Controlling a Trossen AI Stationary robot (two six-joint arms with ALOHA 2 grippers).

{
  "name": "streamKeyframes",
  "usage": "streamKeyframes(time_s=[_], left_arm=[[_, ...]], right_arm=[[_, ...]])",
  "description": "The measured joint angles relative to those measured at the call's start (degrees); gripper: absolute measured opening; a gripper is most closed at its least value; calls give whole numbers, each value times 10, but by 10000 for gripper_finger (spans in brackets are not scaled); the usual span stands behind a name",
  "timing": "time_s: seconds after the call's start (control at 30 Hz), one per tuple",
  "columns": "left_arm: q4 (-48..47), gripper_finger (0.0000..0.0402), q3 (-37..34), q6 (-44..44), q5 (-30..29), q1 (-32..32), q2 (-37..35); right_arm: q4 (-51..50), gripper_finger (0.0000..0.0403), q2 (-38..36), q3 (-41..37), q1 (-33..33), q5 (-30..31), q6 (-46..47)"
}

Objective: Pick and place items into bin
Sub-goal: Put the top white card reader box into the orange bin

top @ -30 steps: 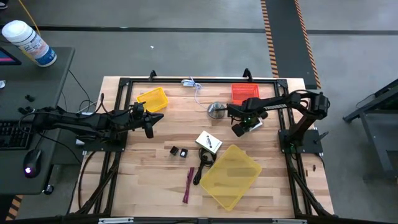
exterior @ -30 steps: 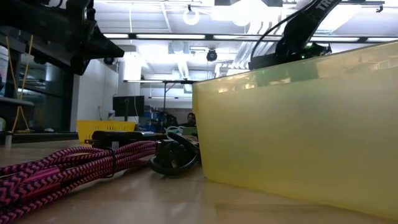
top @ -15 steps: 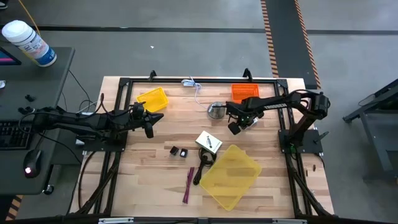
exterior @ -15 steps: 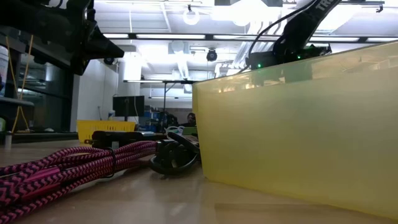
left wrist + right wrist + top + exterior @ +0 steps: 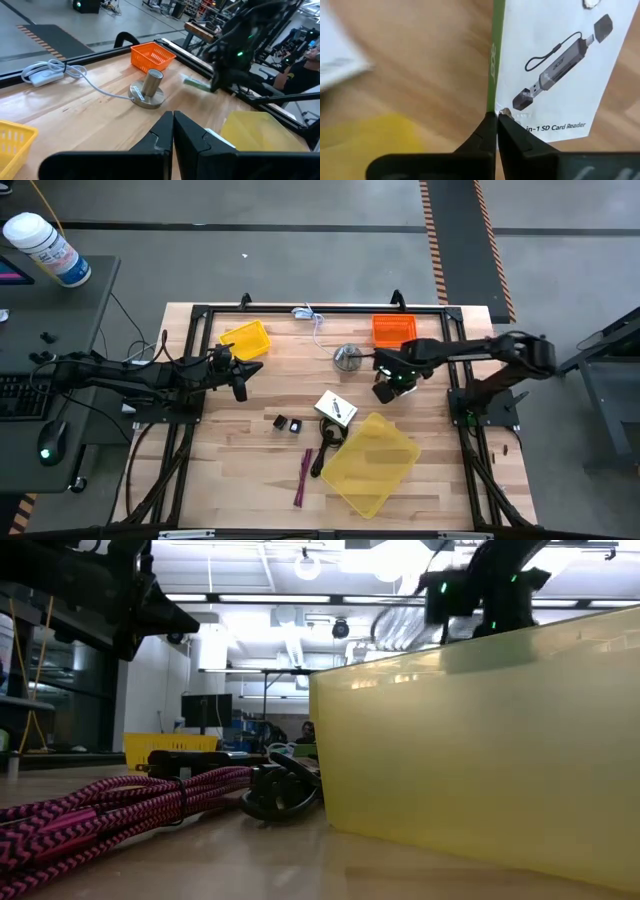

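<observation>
My right gripper (image 5: 385, 387) hangs between the silver dome (image 5: 347, 357) and the yellow bin (image 5: 371, 461), shut on a white card with a green side (image 5: 555, 60). The second white card (image 5: 335, 409) lies flat beside the bin's far-left corner. Two tiny black cubes (image 5: 280, 421) (image 5: 295, 426), the black cable coil (image 5: 325, 448) and the maroon stick (image 5: 303, 477) lie on the table left of the bin. My left gripper (image 5: 240, 377) waits shut over the table's left part, its fingers together in the left wrist view (image 5: 173, 127). My right gripper pinches the white card between its two fingers at the green side edge (image 5: 492, 102), near one corner. The fingers point down from above. The card is clear of the table and sticks out ahead of the fingertips, printed face showing.
A small yellow basket (image 5: 246, 340) and an orange basket (image 5: 393, 330) stand near the far edge, with a white-blue cord (image 5: 311, 315) between them. A black frame (image 5: 200, 360) borders the table. Bare wood lies near the left and near edges.
My right gripper has risen with the card while staying over about the same spot beside the dome; the arm's elbow has swung toward the table's right edge. The left arm has kept still.
</observation>
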Motion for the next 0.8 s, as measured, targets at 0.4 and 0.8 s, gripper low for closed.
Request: streamKeyframes(time_s=[0.4, 0.8], left_arm=[[0, 1, 0, 0, -9, 0, 0], [1, 1, 0, -1, -9, 0, 0]], right_arm=[[84, 0, -125, 1, -53, 45, 1], [42, 0, -92, 85, -215, 39, -494]])
